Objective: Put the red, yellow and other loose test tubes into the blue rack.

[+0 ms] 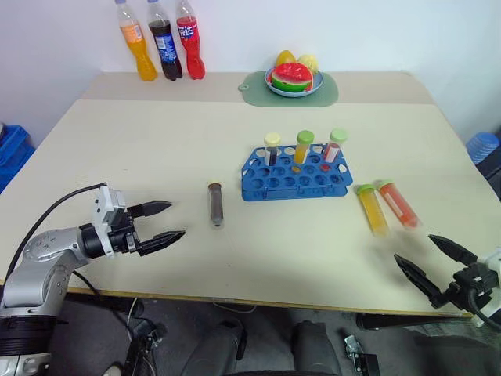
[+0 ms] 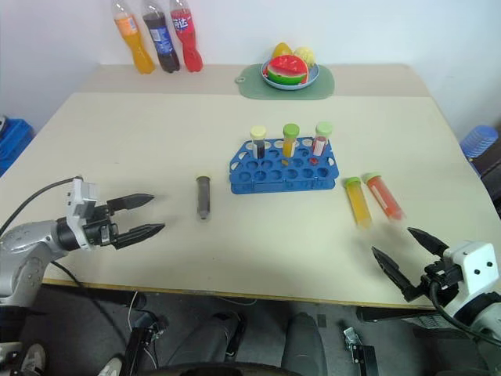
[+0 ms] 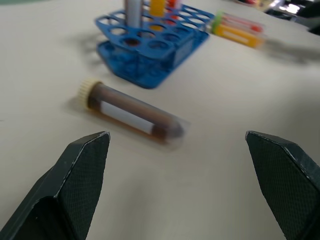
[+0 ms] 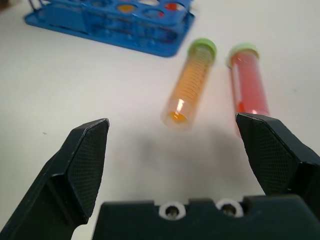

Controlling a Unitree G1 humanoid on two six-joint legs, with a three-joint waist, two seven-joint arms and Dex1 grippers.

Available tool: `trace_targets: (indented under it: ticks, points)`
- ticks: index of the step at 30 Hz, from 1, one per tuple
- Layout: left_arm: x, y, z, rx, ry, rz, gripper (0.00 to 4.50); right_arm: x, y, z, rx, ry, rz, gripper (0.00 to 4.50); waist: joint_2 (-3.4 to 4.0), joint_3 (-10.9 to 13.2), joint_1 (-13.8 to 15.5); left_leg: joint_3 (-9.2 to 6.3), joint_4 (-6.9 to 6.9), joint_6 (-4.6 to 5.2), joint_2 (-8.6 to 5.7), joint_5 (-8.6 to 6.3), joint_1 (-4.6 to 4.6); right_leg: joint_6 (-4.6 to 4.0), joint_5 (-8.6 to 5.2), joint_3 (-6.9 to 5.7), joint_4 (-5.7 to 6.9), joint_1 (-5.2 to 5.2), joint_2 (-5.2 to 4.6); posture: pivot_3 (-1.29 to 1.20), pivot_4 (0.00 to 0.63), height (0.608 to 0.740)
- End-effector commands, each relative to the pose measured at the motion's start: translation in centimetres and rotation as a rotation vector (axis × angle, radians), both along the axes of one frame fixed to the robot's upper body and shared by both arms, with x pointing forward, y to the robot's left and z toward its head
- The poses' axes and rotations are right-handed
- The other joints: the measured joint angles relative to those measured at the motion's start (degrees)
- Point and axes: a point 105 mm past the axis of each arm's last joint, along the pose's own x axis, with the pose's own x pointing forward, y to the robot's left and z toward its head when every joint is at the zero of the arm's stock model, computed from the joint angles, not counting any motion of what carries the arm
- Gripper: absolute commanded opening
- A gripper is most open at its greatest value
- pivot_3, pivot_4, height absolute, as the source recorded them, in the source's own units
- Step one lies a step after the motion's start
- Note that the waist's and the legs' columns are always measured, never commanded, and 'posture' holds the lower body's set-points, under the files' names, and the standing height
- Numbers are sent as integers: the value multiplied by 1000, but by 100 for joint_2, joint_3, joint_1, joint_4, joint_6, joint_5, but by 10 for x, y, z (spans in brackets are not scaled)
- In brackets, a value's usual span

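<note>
Blue rack (image 3: 150, 55) edge cropped | right claw (image 4: 180, 150) fingertip overlaps red tube (image 4: 248, 85)

Three soda bottles (image 1: 162, 39) stood at the table's (image 1: 156, 141) far left edge. Right of them, a fruit bowl (image 1: 293, 81) sat on a green mat (image 1: 329, 92).

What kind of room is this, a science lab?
Probably a robot practice room, not a real lab: a plain table holds a blue rack of test tubes, soda bottles, and a bowl of toy-looking fruit.
</note>
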Motion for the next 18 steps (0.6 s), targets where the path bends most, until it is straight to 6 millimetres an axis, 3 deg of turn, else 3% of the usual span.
trace_targets:
  ticks: [1,11,18]
  points:
    - [-1,-4,6,4,-13,-23,4482,4,-3,12,-30,-38,11,4500,0,1,5,9,0,-1,9,-6,1,-3,2,11,-6,-1,11,0,150,740]
    - [3,-26,19,-43,-69,-80,4482,24,1,20,-33,-76,35,4500,0,3,7,31,2,-18,50,-24,1,-19,14,30,-8,-19,53,0,150,740]
    - [0,-52,25,-41,-101,-182,4482,57,-8,31,-115,31,-38,4500,1,7,10,47,4,-18,53,-24,-3,-25,18,44,-6,-32,55,0,150,740]
